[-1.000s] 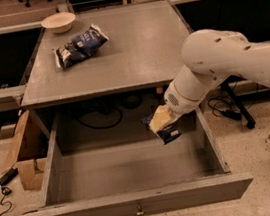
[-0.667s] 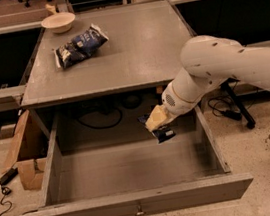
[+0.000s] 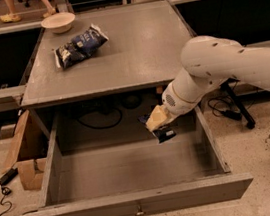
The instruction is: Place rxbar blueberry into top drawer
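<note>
The top drawer (image 3: pixel 139 203) is pulled wide open below the grey table, its metal knob at the centre of the front panel. My gripper (image 3: pixel 157 123) hangs over the drawer's right rear part, inside its outline. It is opening around the rxbar blueberry (image 3: pixel 165 135), a small dark wrapper that sticks out below the tan fingers (image 3: pixel 156 118). The bar is above the drawer floor, not touching it.
On the grey table top (image 3: pixel 137 54) lie a crinkled blue-and-white chip bag (image 3: pixel 79 45) and a pale bowl (image 3: pixel 58 22) at the back left. A cardboard box (image 3: pixel 27 156) and cables sit on the floor at left. A chair base stands at right.
My gripper with the bar has barely moved over the drawer, staying at about the same height.
</note>
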Available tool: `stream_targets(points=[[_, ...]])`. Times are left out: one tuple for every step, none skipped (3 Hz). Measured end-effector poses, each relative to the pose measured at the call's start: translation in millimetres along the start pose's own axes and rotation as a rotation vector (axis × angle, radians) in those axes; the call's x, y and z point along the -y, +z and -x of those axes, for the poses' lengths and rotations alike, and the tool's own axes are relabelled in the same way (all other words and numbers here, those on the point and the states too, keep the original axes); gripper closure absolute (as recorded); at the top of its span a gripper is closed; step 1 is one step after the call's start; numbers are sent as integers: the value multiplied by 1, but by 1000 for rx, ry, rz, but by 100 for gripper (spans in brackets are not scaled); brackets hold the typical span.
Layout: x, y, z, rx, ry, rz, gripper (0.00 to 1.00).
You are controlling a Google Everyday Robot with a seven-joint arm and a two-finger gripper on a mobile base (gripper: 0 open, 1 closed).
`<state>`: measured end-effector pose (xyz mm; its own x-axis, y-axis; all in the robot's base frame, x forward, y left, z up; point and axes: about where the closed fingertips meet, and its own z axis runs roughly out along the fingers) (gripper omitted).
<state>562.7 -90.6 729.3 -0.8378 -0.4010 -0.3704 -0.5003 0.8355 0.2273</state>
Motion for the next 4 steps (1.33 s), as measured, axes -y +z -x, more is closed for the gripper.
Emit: stream_targets(points=[[0, 0, 0, 0, 0, 0, 35], [0, 0, 0, 0, 0, 0, 12], [0, 0, 0, 0, 0, 0, 0], [0, 0, 0, 0, 0, 0, 0]])
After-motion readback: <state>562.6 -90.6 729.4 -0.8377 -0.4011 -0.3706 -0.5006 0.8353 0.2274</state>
